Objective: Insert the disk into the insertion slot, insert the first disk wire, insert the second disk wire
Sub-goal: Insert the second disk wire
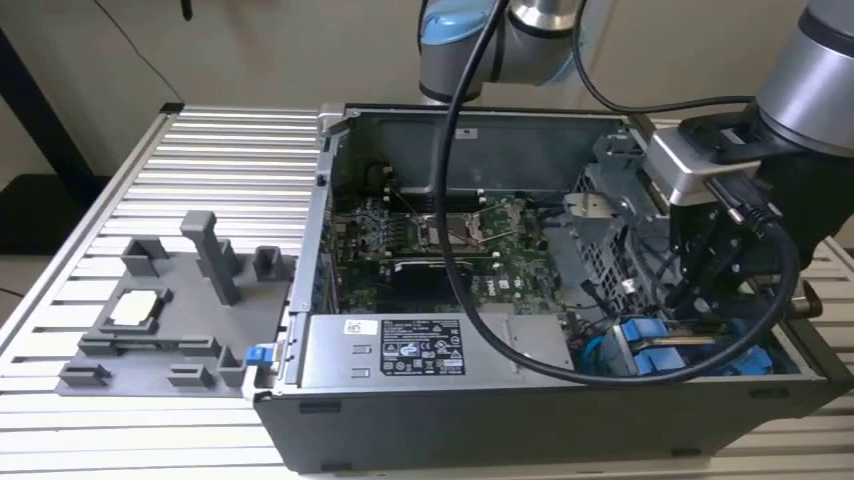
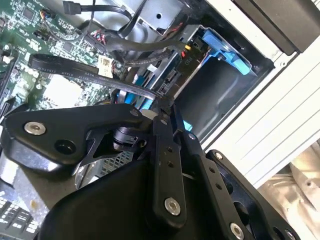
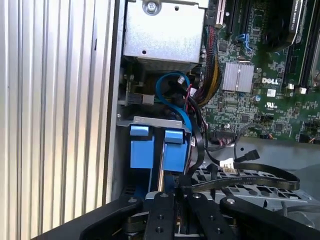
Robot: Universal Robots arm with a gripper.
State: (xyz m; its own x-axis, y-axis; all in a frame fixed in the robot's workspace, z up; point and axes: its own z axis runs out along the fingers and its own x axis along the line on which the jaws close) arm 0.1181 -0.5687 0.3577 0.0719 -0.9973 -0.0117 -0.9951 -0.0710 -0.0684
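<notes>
gripper: fingers closed together on a flat black cable, just above the drive cage
carriers: two blue fronts side by side in cage, upright, long axis running into bay
disk label: can't tell

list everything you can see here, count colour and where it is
computer case: one, dark grey, open, on the slatted table
slatted table: one, silver metal, under everything
motherboard: one, green, on the case floor
power supply: one, silver with white label, at the case's near wall
drive cage: one, grey sheet metal, at the exterior view's right of the case
blue carriers: two fronts, bright blue, side by side in the cage
flat black cable: one, looping beside the hand
parts fixture: one, grey, on the table at the exterior view's left
hand: one, black, just above the blue carriers
</notes>
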